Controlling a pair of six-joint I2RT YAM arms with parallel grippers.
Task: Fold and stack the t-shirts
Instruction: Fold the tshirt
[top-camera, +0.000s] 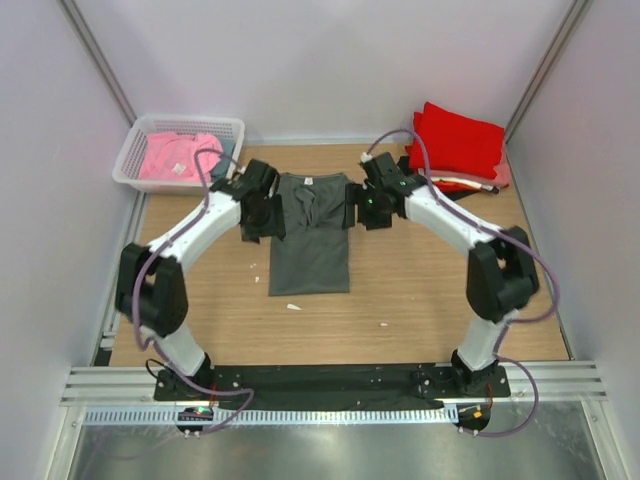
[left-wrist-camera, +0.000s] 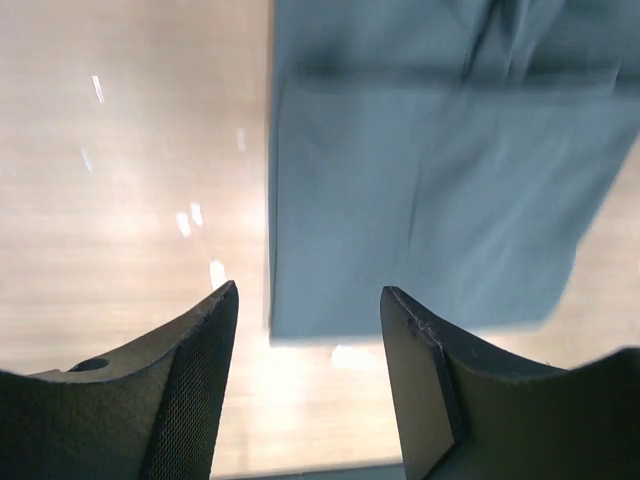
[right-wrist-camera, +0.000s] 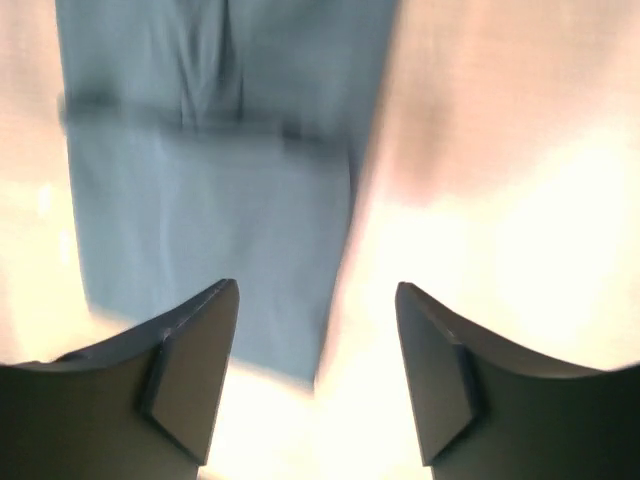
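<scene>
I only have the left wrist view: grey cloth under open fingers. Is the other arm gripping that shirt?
Observer: No. The right end effector is open at the right edge of the dark grey t-shirt and holds nothing.
Operator: Where are the finished ones?
Observer: Folded red t-shirts are piled at the far right corner of the table.
Operator: Anything on the far left?
Observer: A pink t-shirt lies in a white basket.

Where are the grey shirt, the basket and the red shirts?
grey t-shirt (top-camera: 310, 252), top view, middle of cloth.
white basket (top-camera: 130, 152), top view, left wall.
red t-shirts (top-camera: 460, 140), top view, top of pile.
</scene>
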